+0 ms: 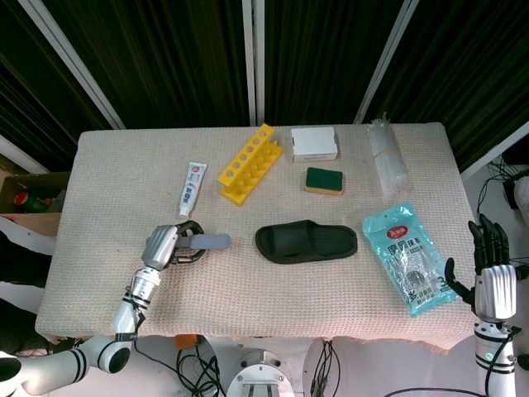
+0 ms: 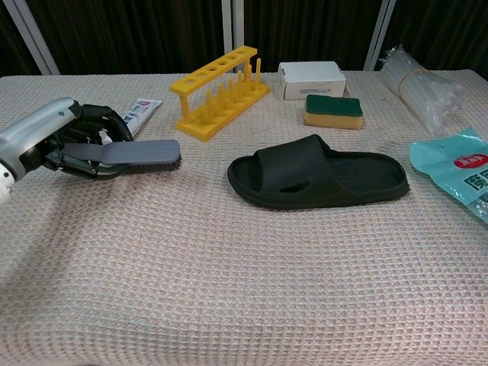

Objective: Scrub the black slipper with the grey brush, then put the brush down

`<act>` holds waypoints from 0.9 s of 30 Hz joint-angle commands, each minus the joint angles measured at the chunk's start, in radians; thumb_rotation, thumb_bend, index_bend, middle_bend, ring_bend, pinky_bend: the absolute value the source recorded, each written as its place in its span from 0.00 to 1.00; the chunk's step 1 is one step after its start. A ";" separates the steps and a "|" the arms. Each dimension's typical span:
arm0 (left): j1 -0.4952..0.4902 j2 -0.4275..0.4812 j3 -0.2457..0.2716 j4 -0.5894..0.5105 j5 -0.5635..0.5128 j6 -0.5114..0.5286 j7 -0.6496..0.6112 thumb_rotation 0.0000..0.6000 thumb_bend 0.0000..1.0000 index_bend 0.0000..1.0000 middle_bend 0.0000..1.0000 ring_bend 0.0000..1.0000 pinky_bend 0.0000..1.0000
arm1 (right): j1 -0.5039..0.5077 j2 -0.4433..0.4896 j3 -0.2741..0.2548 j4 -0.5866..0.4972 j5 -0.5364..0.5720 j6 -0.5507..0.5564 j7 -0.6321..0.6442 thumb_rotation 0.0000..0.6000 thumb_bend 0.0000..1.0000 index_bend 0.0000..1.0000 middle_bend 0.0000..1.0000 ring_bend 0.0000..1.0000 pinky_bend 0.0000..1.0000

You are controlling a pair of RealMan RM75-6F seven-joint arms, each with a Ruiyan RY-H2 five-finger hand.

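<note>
Looks like a robot test lab or staged recording booth, not a home. Black pleated curtains hung behind on pale metal frame bars, closing off the space. One desk draped in a beige waffle-weave cloth, with bundled cables and a machine base showing under its front edge. Laid out on it as spaced props, unrelated household goods: yellow test-tube rack, toothpaste tube, small white box, green-and-yellow sponge, black slipper, sealed blue packet, clear plastic bundle. Cardboard box of odds and ends on the floor at the left.
</note>
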 commanded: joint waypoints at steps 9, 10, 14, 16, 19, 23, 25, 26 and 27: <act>-0.008 0.079 -0.047 -0.109 -0.020 -0.007 -0.093 1.00 0.40 0.78 0.81 0.66 0.72 | 0.046 0.049 -0.035 -0.074 -0.037 -0.100 -0.100 1.00 0.48 0.00 0.00 0.00 0.00; -0.008 0.092 -0.052 -0.120 -0.023 -0.006 -0.091 1.00 0.40 0.78 0.81 0.66 0.72 | 0.057 0.061 -0.044 -0.090 -0.039 -0.133 -0.124 1.00 0.48 0.00 0.00 0.00 0.00; -0.009 0.132 -0.069 -0.157 -0.040 -0.012 -0.084 1.00 0.41 0.78 0.81 0.66 0.72 | 0.121 0.123 -0.075 -0.164 -0.043 -0.298 -0.236 1.00 0.49 0.00 0.00 0.00 0.00; -0.012 0.155 -0.076 -0.179 -0.049 -0.020 -0.079 1.00 0.41 0.78 0.81 0.66 0.72 | 0.167 0.151 -0.085 -0.197 -0.049 -0.393 -0.307 1.00 0.49 0.00 0.00 0.00 0.00; -0.020 0.187 -0.087 -0.211 -0.060 -0.036 -0.076 1.00 0.43 0.79 0.81 0.67 0.72 | 0.227 0.180 -0.092 -0.259 -0.046 -0.515 -0.403 1.00 0.50 0.00 0.00 0.00 0.00; -0.034 0.229 -0.112 -0.257 -0.086 -0.063 -0.081 1.00 0.43 0.79 0.81 0.67 0.72 | 0.313 0.190 -0.104 -0.315 -0.034 -0.682 -0.462 1.00 0.58 0.00 0.00 0.00 0.00; -0.043 0.247 -0.122 -0.271 -0.102 -0.081 -0.075 1.00 0.43 0.79 0.81 0.67 0.72 | 0.347 0.185 -0.104 -0.325 -0.006 -0.759 -0.506 1.00 0.59 0.00 0.01 0.00 0.00; -0.047 0.253 -0.126 -0.274 -0.109 -0.089 -0.071 1.00 0.43 0.79 0.81 0.67 0.72 | 0.358 0.182 -0.103 -0.331 0.008 -0.786 -0.525 1.00 0.60 0.00 0.01 0.00 0.00; -0.051 0.259 -0.129 -0.276 -0.117 -0.097 -0.065 1.00 0.43 0.79 0.81 0.67 0.72 | 0.369 0.177 -0.100 -0.336 0.021 -0.808 -0.543 1.00 0.61 0.00 0.02 0.00 0.00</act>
